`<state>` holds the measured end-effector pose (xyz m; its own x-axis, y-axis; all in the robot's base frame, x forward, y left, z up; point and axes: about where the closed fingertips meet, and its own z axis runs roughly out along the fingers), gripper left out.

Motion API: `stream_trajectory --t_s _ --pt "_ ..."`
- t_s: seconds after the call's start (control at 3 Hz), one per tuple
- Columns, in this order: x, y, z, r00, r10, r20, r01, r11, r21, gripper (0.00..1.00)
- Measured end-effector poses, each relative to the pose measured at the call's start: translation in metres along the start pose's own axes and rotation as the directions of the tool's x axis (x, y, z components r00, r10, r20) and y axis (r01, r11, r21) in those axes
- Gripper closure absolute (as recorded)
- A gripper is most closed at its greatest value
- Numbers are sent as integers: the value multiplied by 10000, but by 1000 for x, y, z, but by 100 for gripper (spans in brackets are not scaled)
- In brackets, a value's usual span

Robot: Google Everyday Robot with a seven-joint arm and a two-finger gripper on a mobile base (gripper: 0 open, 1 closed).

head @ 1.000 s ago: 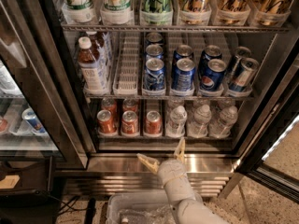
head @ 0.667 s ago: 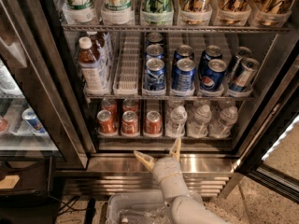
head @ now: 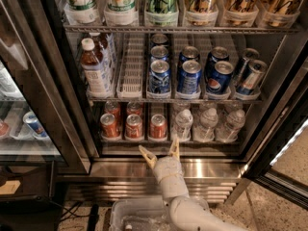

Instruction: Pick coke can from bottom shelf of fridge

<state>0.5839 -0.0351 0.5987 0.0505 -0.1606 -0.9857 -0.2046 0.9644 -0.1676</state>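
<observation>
Blue Pepsi cans [head: 188, 76] above clear water bottles [head: 207, 124]; brown bottle [head: 94, 69] left; plastic bin [head: 129, 216] below pincer [head: 161, 152]; neighbouring cooler [head: 21, 129] far left.

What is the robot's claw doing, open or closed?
Open. The gripper sits low before the fridge, just below the coke can; its two fingers spread in a V, nothing between them.

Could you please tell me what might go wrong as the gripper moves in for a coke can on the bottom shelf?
1. The gripper is open and sits just below the bottom shelf; a finger could catch the shelf's front edge on the way in.
2. The nearest coke can stands close between a neighbouring red can and a water bottle, so the spread fingers may knock either over.
</observation>
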Motion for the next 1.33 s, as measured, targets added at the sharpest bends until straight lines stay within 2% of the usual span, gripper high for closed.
stream_trajectory --t_s 0.33,0.67,1.33 --pt "0 -3 2 10000 -49 4 49 9998 201 21" --pt "1 -4 4 10000 -78 25 77 9994 348 16" --pt "3 0 9 9999 -107 34 106 9991 400 21"
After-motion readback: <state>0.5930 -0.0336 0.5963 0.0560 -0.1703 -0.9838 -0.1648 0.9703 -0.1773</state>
